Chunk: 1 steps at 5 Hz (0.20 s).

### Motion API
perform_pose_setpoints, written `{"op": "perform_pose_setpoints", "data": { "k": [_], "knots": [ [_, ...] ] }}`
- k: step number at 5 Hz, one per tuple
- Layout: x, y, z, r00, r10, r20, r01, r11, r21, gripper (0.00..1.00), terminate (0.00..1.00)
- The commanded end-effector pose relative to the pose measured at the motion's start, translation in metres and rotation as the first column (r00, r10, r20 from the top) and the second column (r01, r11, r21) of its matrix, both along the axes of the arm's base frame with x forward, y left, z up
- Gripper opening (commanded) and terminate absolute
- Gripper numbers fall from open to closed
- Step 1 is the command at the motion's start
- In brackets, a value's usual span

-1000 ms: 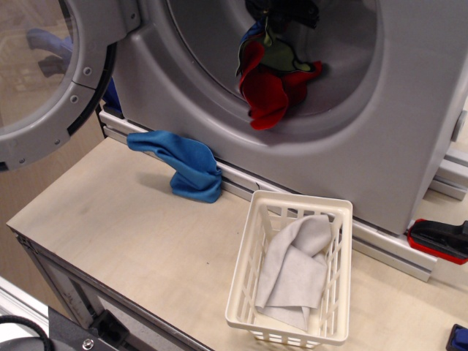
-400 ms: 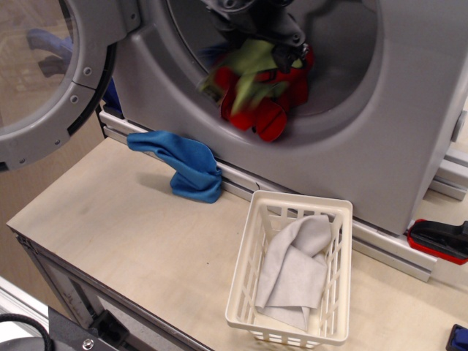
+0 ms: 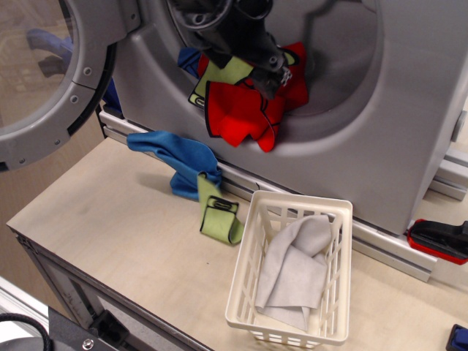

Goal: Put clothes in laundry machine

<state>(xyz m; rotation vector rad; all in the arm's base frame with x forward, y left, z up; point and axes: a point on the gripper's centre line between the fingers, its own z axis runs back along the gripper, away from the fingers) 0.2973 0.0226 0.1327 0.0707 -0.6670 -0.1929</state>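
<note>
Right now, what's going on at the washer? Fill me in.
The arm's gripper is inside the drum opening of the laundry machine, among a bundle of red cloth and green cloth that hangs over the drum's lip. Whether the jaws are closed on the cloth cannot be told. A green piece lies on the table beside the blue cloth, next to the white basket, which holds a grey cloth. The door stands open at left.

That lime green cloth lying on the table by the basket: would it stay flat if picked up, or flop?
The lime green cloth would probably flop: it already lies folded and crumpled, draped against the blue cloth. It looks thin, so likely light. Pushed, it would likely bunch rather than slide.
</note>
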Motion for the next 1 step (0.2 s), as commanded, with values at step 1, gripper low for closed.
{"op": "perform_pose_setpoints", "data": {
  "k": [1],
  "knots": [
    [-0.0075, 0.0076, 0.0104, 0.999, 0.000, 0.034, 0.000, 1.000, 0.006, 1.00, 1.00]
  ]
}}
